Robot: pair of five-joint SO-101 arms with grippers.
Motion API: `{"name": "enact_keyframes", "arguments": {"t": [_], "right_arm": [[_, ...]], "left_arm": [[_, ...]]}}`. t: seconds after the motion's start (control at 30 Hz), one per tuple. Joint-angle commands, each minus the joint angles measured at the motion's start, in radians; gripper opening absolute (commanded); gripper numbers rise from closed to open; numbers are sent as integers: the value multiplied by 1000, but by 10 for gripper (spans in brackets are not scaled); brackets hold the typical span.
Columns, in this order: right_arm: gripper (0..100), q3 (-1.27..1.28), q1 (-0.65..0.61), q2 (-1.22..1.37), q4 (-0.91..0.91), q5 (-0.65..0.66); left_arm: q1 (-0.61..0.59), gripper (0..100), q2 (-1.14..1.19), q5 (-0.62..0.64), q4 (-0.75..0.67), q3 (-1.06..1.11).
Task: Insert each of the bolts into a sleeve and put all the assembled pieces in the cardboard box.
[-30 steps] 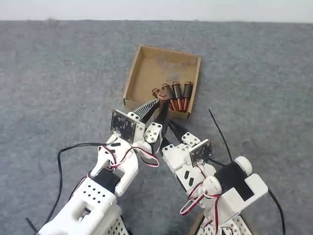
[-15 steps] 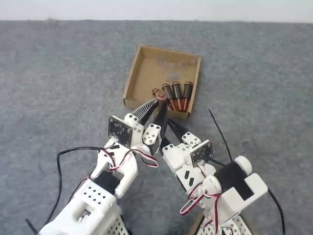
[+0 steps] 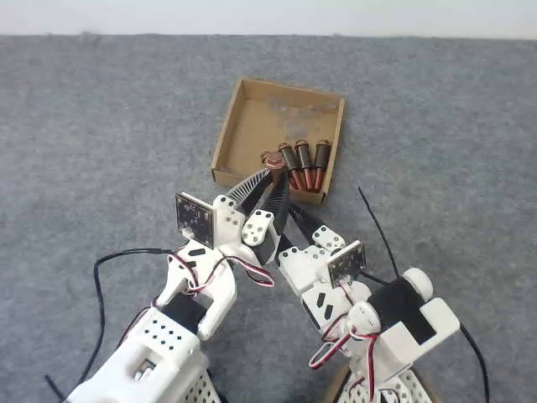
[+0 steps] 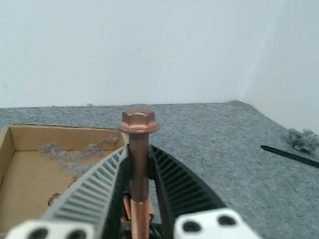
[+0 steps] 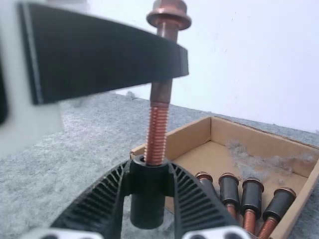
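Copper bolt (image 4: pixel 139 122), clenched upright in the left gripper (image 4: pixel 139 158), has its thread tip just inside the black sleeve (image 5: pixel 147 198) that the right gripper (image 5: pixel 149 172) grasps, by the cardboard box (image 5: pixel 185 133). Alignment is hard to judge, but any tilt could jam the thread or pop the sleeve loose.

A: Any words, numbers or labels to read here?
B: None. The box (image 3: pixel 228 134) shows bare cardboard, and any print on the arms' small boards (image 3: pixel 193 216) is too fine to make out.
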Motion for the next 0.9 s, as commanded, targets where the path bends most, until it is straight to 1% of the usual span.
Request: {"name": "enact_keyframes", "arguments": {"t": [0.0,0.2,0.37,0.57,0.87], "right_arm": [[6,23,27,-12,-30,12],[6,23,27,-12,-30,14],[6,25,28,-12,-53,14],[6,23,28,-8,-64,14],[6,23,28,-4,-64,15]], "left_arm": [[-6,12,-26,14,-6,-16],[-9,12,-26,14,-6,-16],[-75,12,-28,15,-9,-21],[-35,12,-26,15,-5,-18],[-34,12,-26,20,-3,-18]]}}
